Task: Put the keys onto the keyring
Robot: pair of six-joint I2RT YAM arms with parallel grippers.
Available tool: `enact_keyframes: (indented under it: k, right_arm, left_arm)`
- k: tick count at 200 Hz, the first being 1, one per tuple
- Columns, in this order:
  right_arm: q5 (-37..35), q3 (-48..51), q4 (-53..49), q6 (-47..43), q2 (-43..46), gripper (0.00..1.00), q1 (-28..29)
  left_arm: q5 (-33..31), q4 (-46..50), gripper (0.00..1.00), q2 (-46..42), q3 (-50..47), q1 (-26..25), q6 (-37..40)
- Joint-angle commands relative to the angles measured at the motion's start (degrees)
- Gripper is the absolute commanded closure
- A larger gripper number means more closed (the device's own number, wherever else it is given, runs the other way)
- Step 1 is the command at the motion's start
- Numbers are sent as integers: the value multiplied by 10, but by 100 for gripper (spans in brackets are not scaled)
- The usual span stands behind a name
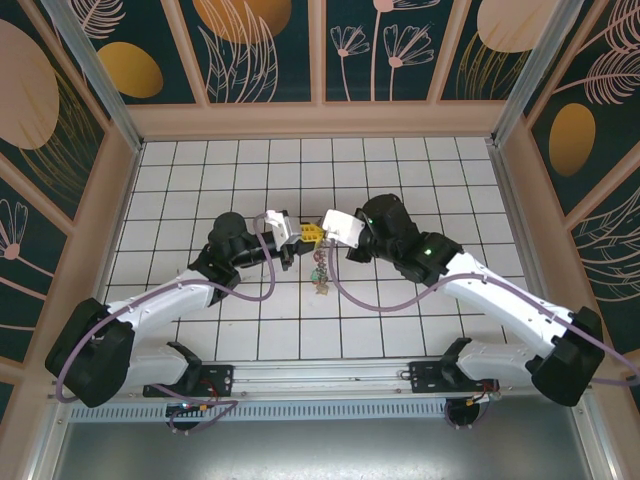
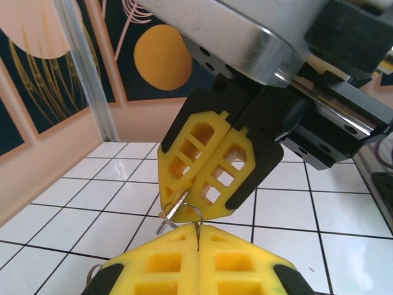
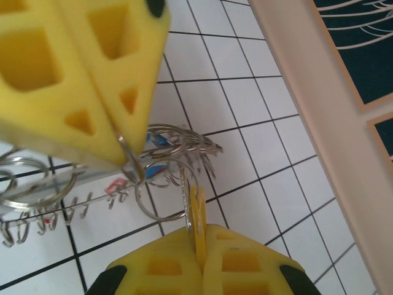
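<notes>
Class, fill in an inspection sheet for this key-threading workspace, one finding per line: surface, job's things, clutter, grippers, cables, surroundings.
Surface: white tiled table with dark grid lines; looks clean.
Job's things: bunch of keys beneath the grippers, with blue and red heads visible; thin metal ring between the grippers; yellow key seen edge-on; spare rings beside the bunch.
Clutter: nothing seen.
Grippers: left gripper shut on the ring; right gripper shut on what looks like the yellow key; the tips almost meet.
Cables: purple cables loop along both arms; the right one passes near the keys.
Surroundings: floral wall panels in peach frames; metal rail at the near edge.
</notes>
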State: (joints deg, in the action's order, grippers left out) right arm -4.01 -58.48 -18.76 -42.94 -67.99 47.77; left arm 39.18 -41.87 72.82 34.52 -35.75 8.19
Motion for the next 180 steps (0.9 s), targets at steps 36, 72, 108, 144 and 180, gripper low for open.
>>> enact_keyframes:
  k: [36, 72, 108, 144, 180]
  right_arm:
    - [-82, 34, 154, 65, 26, 100, 0]
    - [-79, 103, 279, 53, 77, 100, 1]
    - [-75, 130, 339, 2, 82, 100, 3]
    - [-64, 128, 355, -52, 71, 100, 2]
    - [-34, 129, 343, -150, 70, 100, 1]
  left_arm:
    - [-24, -63, 100, 4, -9, -4, -38]
    - [-32, -70, 100, 18, -6, -4, -58]
    - [14, -93, 84, 29, 4, -4, -89]
    - [45, -83, 62, 18, 13, -4, -100]
    - [25, -13, 52, -12, 28, -4, -88]
